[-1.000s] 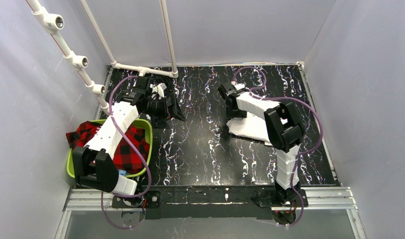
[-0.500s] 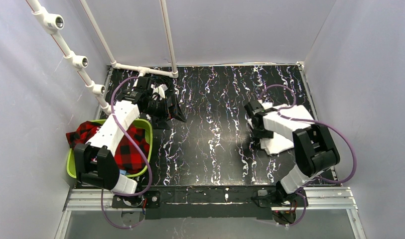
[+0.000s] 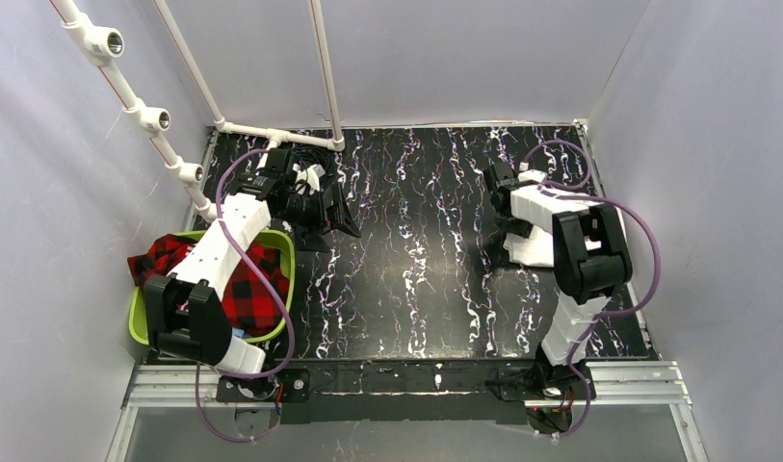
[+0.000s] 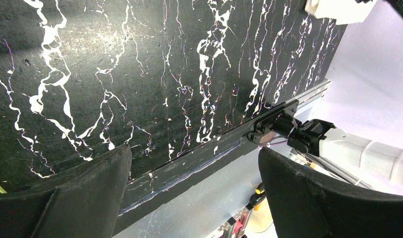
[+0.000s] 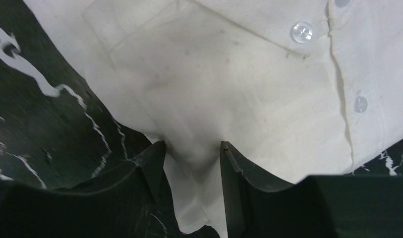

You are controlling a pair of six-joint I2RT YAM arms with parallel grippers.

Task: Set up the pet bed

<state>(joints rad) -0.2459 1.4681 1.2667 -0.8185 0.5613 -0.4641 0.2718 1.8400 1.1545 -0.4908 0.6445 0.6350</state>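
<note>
The pet bed, a lime-green tub, sits at the table's left edge with a red plaid cloth spilling out of it. My left arm reaches over the tub. My left gripper hangs open and empty past it, above bare table. At the right lies a white buttoned shirt, folded. My right gripper is low over its left edge, half open around a bunched fold that fills the gap between the fingers.
A white pipe frame stands at the back left corner, just behind my left gripper. Grey walls close in the black marbled table on three sides. An aluminium rail runs along the near edge.
My right arm swung right and toward the near edge, then back toward the far side, dragging the white shirt with it. The left arm has not moved.
</note>
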